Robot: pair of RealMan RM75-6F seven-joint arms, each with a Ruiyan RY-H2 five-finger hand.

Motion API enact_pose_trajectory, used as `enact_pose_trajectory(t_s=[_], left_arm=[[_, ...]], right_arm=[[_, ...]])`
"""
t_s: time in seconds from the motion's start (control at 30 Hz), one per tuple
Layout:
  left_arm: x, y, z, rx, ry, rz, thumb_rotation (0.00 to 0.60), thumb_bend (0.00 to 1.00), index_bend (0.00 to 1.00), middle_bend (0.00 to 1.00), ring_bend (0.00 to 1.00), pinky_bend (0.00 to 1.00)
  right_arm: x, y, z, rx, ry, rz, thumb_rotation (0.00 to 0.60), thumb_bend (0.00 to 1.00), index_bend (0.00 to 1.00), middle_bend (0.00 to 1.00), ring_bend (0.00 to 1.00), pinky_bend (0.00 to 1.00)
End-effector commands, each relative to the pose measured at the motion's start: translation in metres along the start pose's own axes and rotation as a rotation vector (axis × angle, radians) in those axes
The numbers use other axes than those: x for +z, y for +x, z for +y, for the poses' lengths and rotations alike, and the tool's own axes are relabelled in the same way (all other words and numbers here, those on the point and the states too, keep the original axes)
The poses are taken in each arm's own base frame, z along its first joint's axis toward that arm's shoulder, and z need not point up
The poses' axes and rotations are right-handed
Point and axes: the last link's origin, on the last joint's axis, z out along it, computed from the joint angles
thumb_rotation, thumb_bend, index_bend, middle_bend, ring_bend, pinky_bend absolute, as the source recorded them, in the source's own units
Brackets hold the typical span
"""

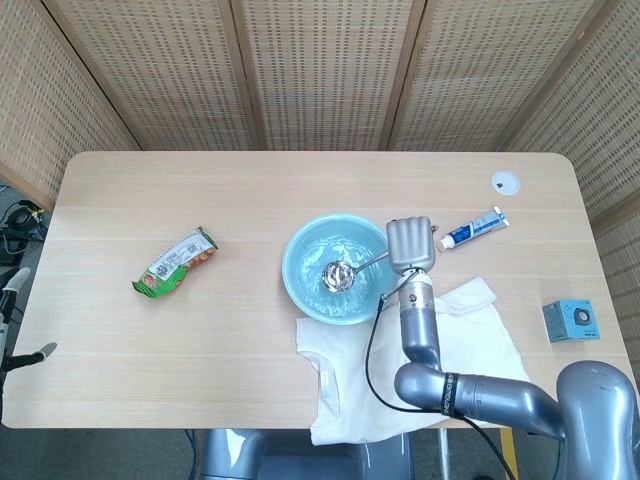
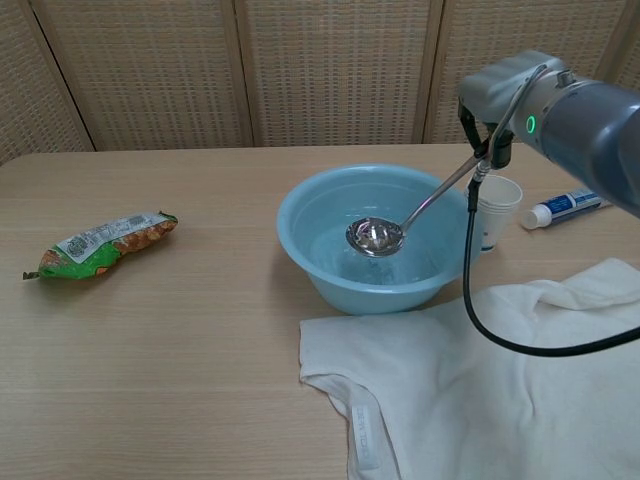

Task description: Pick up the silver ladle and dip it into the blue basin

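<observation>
The blue basin (image 1: 300, 268) (image 2: 310, 215) holds water and stands mid-table. My right hand (image 1: 410, 243) (image 2: 497, 90) grips the handle of the silver ladle (image 1: 338, 274) (image 2: 375, 237) above the basin's right rim. The ladle slants down to the left, and its bowl hangs inside the basin, just above the water. My left hand shows at the left edge of the head view.
A white shirt (image 1: 460, 340) (image 2: 480, 390) lies in front of and right of the basin. A paper cup (image 2: 495, 205) and a toothpaste tube (image 1: 474, 228) (image 2: 560, 207) sit right of the basin. A snack bag (image 1: 176, 263) (image 2: 100, 243) lies at left, a small blue box (image 1: 571, 320) at right.
</observation>
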Motion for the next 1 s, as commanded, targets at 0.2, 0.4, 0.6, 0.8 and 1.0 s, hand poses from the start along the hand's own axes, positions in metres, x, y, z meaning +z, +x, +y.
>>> enact_pose_trajectory(t_s=[0.2, 0.4, 0.6, 0.8, 1.0], left_arm=[[0.0, 0.0, 0.001, -0.001, -0.003, -0.001, 0.6, 0.0, 0.0, 0.0, 0.0, 0.0], [0.0, 0.0, 0.001, -0.001, -0.002, -0.002, 0.6, 0.0, 0.0, 0.0, 0.0, 0.0], [0.0, -0.001, 0.002, -0.001, -0.004, -0.004, 0.6, 0.0, 0.0, 0.0, 0.0, 0.0], [0.0, -0.001, 0.001, -0.001, -0.002, -0.004, 0.6, 0.0, 0.0, 0.0, 0.0, 0.0], [-0.001, -0.001, 0.0, -0.002, 0.001, -0.005, 0.6, 0.0, 0.0, 0.0, 0.0, 0.0]], right_arm=[[0.0, 0.016, 0.012, 0.02, -0.017, 0.021, 0.6, 0.72, 0.72, 0.99, 1.0, 1.0], [0.001, 0.023, 0.018, 0.023, -0.027, 0.032, 0.6, 0.72, 0.72, 0.99, 1.0, 1.0], [-0.001, 0.029, 0.021, 0.012, -0.028, 0.045, 0.6, 0.72, 0.72, 0.99, 1.0, 1.0], [-0.002, 0.035, 0.021, 0.009, -0.028, 0.047, 0.6, 0.72, 0.72, 0.99, 1.0, 1.0], [-0.003, 0.039, 0.021, 0.003, -0.029, 0.053, 0.6, 0.72, 0.72, 0.99, 1.0, 1.0]])
